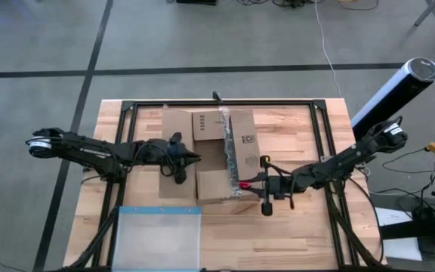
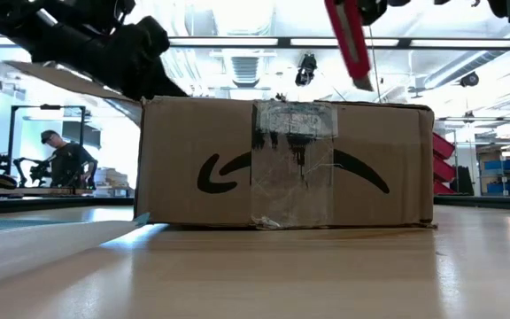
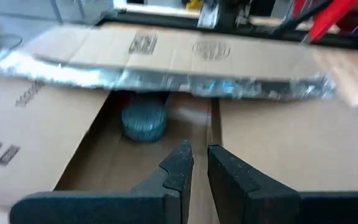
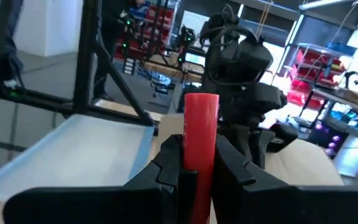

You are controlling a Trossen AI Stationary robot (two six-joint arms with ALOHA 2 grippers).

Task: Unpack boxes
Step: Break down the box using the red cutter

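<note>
A brown cardboard box (image 1: 206,125) stands mid-table with its flaps spread and a taped flap (image 1: 231,147) standing up; the low view shows its taped front (image 2: 290,164). Inside lies a round blue-grey thing (image 3: 143,119). My left gripper (image 1: 193,159) hovers over the box's left flap and opening, its fingers (image 3: 179,163) shut to a slit with nothing between; whether it touches the flap, I cannot tell. My right gripper (image 1: 254,181) is at the box's near right corner, shut on a small red tool (image 4: 201,124). My right gripper pinches the red tool's shaft (image 4: 199,163) between its two fingers. The fingers come in about level from the table's right and lie across the tool. Its free end (image 1: 242,183) sticks out past the fingertips toward the box. The tool hangs tilted above the box top (image 2: 348,40).
A clear plastic pouch (image 1: 157,238) with a blue edge lies flat at the near left. A black frame (image 1: 225,102) runs around the table top. A silver cylinder (image 1: 395,87) stands off the table's far right corner. A person (image 2: 65,159) is far behind the table.
</note>
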